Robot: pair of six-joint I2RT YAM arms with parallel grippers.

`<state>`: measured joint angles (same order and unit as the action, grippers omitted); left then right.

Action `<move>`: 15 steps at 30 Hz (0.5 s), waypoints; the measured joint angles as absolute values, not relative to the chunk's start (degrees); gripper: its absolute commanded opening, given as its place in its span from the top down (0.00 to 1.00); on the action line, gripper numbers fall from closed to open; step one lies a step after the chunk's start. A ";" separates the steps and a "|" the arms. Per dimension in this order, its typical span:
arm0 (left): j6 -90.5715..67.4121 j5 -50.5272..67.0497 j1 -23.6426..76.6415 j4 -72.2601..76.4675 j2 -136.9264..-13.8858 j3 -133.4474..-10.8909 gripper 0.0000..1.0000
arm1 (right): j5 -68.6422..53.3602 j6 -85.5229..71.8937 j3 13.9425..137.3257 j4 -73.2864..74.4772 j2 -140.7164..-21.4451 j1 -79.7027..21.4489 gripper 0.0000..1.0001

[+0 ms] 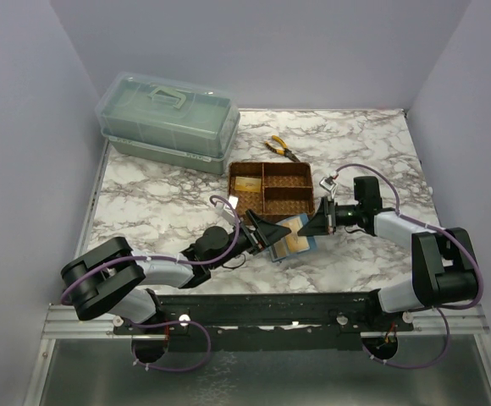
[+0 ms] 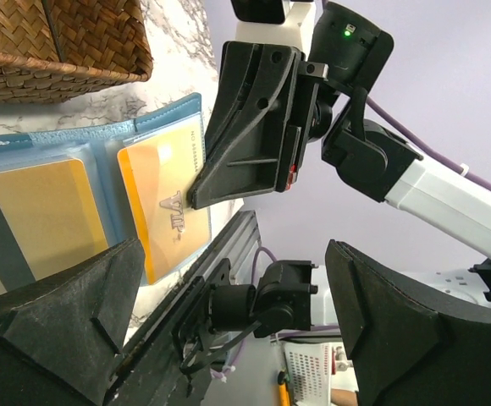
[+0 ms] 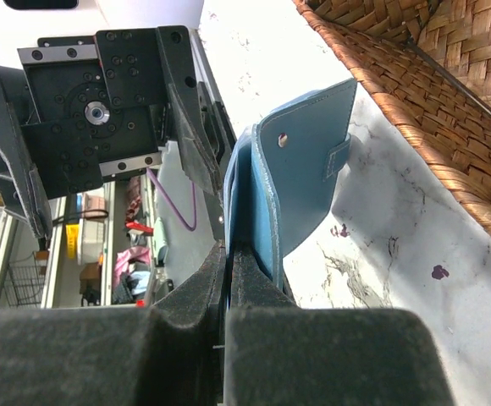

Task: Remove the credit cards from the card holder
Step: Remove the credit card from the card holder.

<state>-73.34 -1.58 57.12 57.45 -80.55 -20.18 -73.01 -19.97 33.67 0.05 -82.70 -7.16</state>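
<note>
Top external view: we see our right pincer (image 1: 317, 225) clamped on one edge of the small teal-blue card holder (image 1: 296, 238). This props it open, likely so the yellowish-gold credit cards (image 2: 162, 207) inside face our left pincer (image 1: 267, 230), which waits just beside them with its jaws wide apart.

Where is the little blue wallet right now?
In the top view the card holder is mid-scene, just below the woven tray, pinched by the right gripper, with the open left gripper at its left.
</note>
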 measured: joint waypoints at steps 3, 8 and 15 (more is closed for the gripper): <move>-73.19 -1.56 57.12 57.54 -80.55 -20.18 0.03 | -73.03 -20.14 33.65 -0.32 -82.70 -7.09 1.00; -73.08 -1.56 57.12 57.78 -80.58 -20.25 0.03 | -73.38 -20.34 33.65 -0.45 -82.67 -7.03 1.00; -72.97 -1.58 57.36 58.63 -81.89 -21.96 0.04 | -74.02 -20.62 33.63 -0.78 -82.46 -7.01 1.00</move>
